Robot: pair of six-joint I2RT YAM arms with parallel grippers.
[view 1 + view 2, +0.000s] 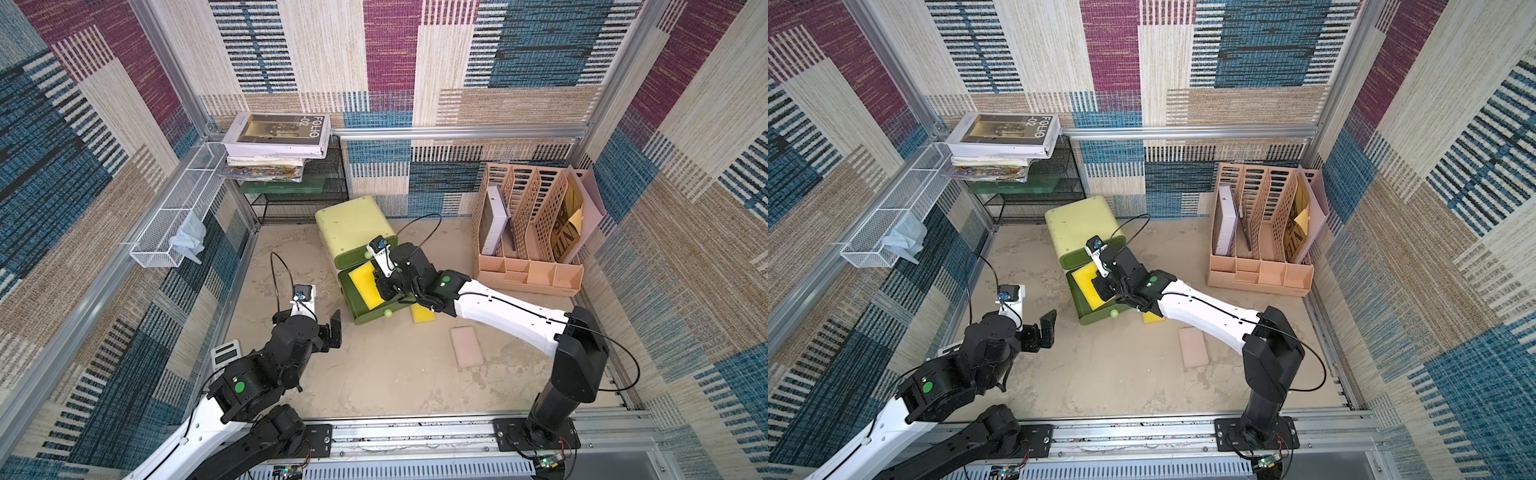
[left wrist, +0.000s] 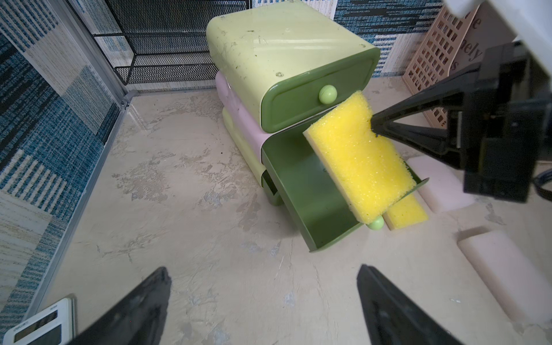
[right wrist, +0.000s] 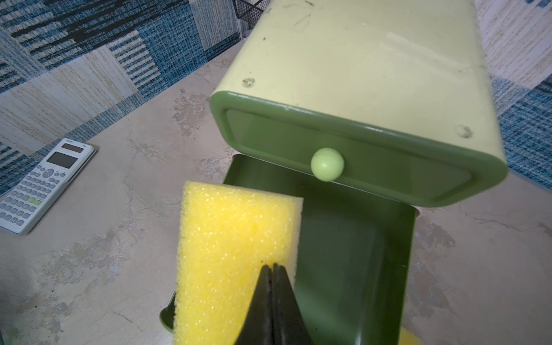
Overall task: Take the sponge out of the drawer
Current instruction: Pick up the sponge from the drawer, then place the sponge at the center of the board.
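A yellow sponge [image 1: 365,282] [image 1: 1084,283] [image 2: 358,161] [image 3: 230,245] hangs tilted over the open dark green drawer [image 1: 368,318] [image 2: 301,185] [image 3: 352,254], the middle one of a small green cabinet [image 1: 351,224]. My right gripper [image 3: 272,265] [image 2: 373,124] is shut on the sponge's raised edge. The sponge's low end reaches the drawer's front wall near the knob [image 2: 375,223]. My left gripper [image 2: 263,271] [image 1: 333,330] [image 1: 1047,328] is open over bare table, left of the drawer, with nothing between its fingers.
A second yellow sponge [image 1: 423,312] [image 2: 406,212] lies beside the drawer, with pink blocks [image 1: 466,345] [image 2: 504,268] nearby. A calculator [image 1: 224,353] [image 3: 44,185] sits at the left edge. A peach file organizer [image 1: 528,232] stands back right, a mesh shelf with books [image 1: 278,141] back left.
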